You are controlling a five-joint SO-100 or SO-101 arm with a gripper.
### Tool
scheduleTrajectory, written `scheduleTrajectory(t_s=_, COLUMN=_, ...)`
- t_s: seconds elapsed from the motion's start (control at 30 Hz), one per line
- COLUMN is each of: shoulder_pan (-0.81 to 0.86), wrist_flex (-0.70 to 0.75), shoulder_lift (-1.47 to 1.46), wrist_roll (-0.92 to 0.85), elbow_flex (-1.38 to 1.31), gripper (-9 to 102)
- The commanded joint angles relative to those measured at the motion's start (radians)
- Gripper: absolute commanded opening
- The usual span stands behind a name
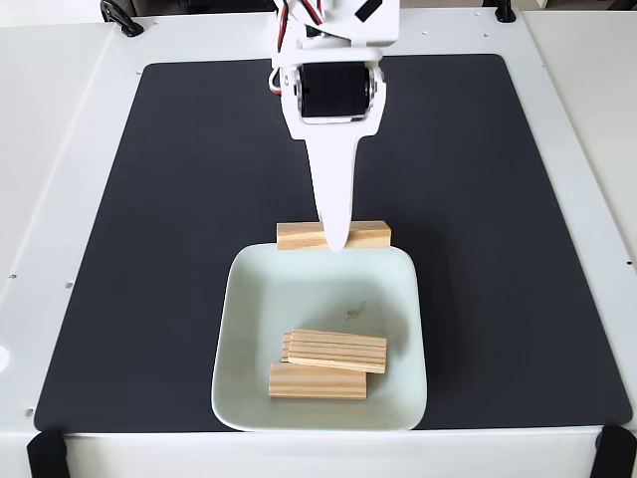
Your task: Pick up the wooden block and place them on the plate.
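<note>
A pale wooden block [299,236] is held crosswise in my gripper above the far rim of the mint-green square plate [249,299]. My white gripper [336,239] reaches down from the top of the fixed view, its tapered finger [332,169] crossing the middle of that block with the tip above the plate's rim. From this angle one finger covers the other, so the jaw gap is hidden. Inside the plate, near its front, more wooden blocks [335,351] lie piled, one [318,381] lowest and nearest the front rim.
The black mat [179,199] covers most of the white table [60,149], with bare mat left and right of the plate. The arm's base stands at the top centre. Black clamps sit at the table's corners.
</note>
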Motion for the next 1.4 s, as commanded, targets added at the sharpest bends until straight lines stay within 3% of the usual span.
scheduleTrajectory(t_s=0.0, shoulder_pan=0.002, wrist_flex=-0.014, shoulder_lift=0.017, wrist_roll=-0.006, elbow_flex=-0.044, gripper=0)
scheduleTrajectory(t_s=0.27, shoulder_pan=0.002, wrist_flex=-0.012, shoulder_lift=0.018, wrist_roll=-0.006, elbow_flex=-0.043, gripper=5)
scheduleTrajectory(t_s=0.53, shoulder_pan=0.003, wrist_flex=0.063, shoulder_lift=0.018, wrist_roll=-0.006, elbow_flex=-0.046, gripper=41)
scheduleTrajectory(t_s=0.63, shoulder_pan=0.003, wrist_flex=0.112, shoulder_lift=0.018, wrist_roll=-0.006, elbow_flex=-0.046, gripper=49)
scheduleTrajectory(t_s=1.23, shoulder_pan=-0.005, wrist_flex=0.106, shoulder_lift=0.018, wrist_roll=-0.018, elbow_flex=-0.046, gripper=49)
scheduleTrajectory(t_s=1.37, shoulder_pan=-0.005, wrist_flex=0.104, shoulder_lift=0.018, wrist_roll=-0.011, elbow_flex=-0.046, gripper=39)
